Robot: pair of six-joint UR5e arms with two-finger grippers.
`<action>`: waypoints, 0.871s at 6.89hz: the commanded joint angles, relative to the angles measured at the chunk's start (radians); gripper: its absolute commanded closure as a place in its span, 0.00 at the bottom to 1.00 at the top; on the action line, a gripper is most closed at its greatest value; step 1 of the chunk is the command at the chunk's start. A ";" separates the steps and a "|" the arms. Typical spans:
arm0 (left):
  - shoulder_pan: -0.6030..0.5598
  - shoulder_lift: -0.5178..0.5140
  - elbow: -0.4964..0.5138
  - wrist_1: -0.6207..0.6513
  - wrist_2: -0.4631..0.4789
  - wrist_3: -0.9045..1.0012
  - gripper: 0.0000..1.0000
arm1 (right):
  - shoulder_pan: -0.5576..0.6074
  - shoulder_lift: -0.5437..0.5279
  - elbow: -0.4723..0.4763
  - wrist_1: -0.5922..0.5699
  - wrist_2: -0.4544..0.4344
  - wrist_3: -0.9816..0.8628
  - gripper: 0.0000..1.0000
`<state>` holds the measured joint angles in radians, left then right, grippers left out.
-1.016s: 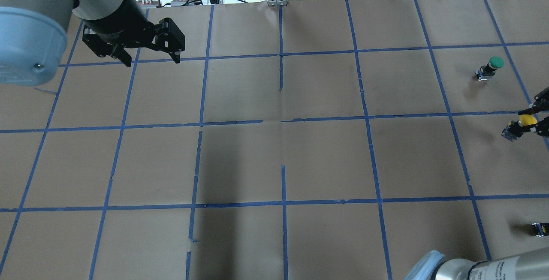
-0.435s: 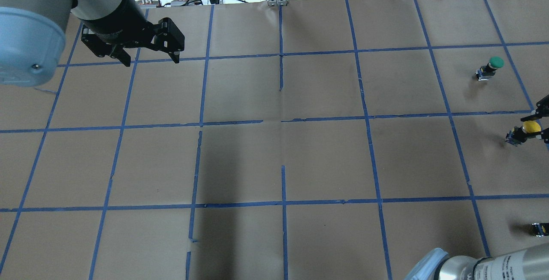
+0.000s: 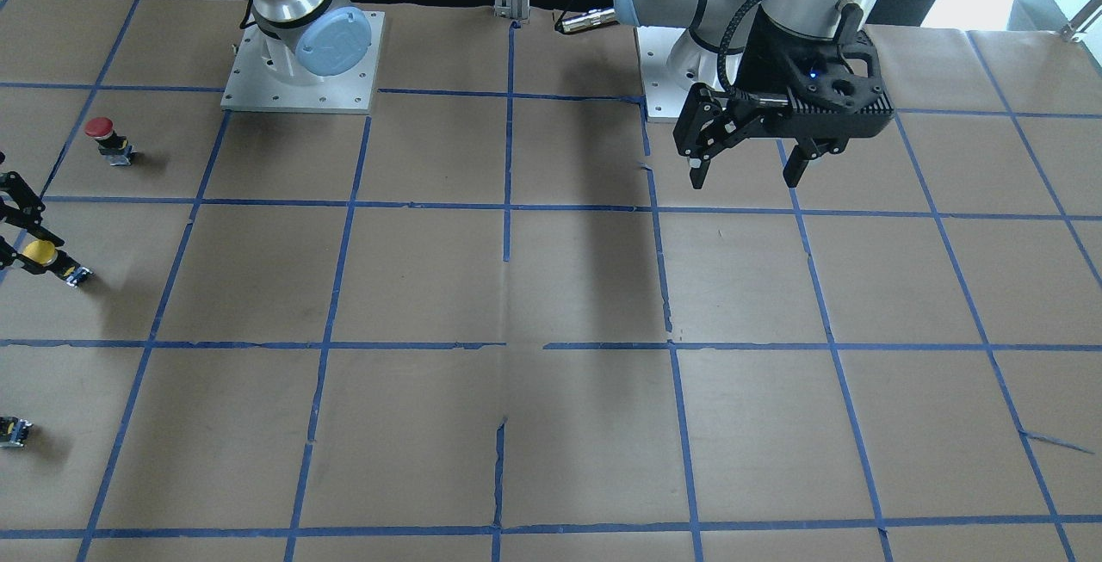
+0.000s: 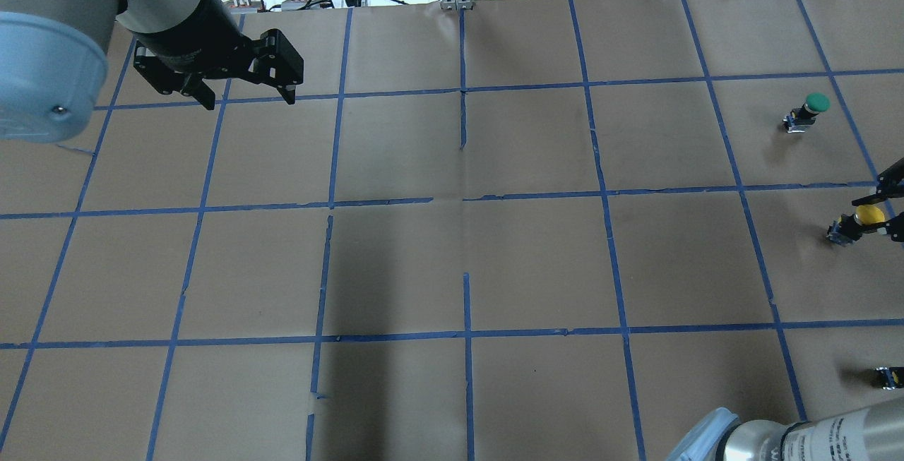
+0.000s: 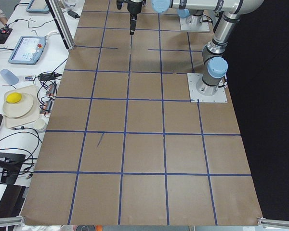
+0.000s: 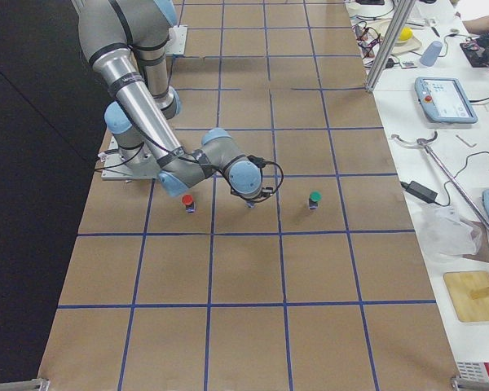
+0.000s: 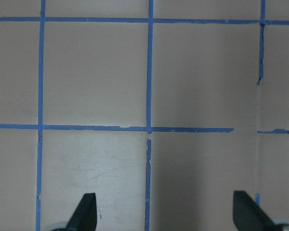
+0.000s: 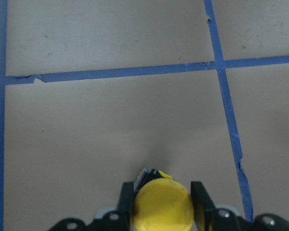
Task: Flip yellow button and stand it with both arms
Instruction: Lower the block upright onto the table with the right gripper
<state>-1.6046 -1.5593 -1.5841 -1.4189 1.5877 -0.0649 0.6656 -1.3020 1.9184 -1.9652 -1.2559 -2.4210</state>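
The yellow button (image 4: 867, 216) is at the table's far right edge, tilted with its cap to the right and its grey base pointing toward the table's middle. My right gripper (image 4: 874, 214) is shut on it, one finger on each side of the cap. The right wrist view shows the yellow cap (image 8: 164, 208) between the two fingers (image 8: 126, 201). In the front-facing view the button (image 3: 40, 253) is at the left edge, in the right gripper (image 3: 19, 239). My left gripper (image 4: 248, 99) is open and empty above the back left of the table; it also shows in the front-facing view (image 3: 746, 176) and the left wrist view (image 7: 166, 211).
A green-capped button (image 4: 811, 109) stands beyond the yellow one. A red-capped button (image 3: 102, 137) stands on its robot side. Small black-and-grey pieces show at the frame edges (image 4: 887, 376) (image 3: 14, 431). Brown paper with a blue tape grid (image 4: 466, 200) covers the table.
The right gripper and the yellow button have shifted slightly, down in the overhead view. The left arm has barely moved.
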 commanded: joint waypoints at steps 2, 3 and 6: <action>0.000 0.001 0.001 0.000 0.000 -0.001 0.00 | 0.000 -0.011 -0.004 0.008 0.000 0.029 0.01; 0.000 0.001 0.001 0.000 0.000 -0.001 0.00 | 0.006 -0.025 -0.012 0.009 -0.008 0.172 0.01; -0.001 0.001 0.001 0.000 0.000 0.000 0.00 | 0.086 -0.167 -0.012 0.044 -0.115 0.651 0.01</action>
<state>-1.6048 -1.5584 -1.5830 -1.4189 1.5877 -0.0653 0.7115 -1.4060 1.9076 -1.9465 -1.3464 -1.9201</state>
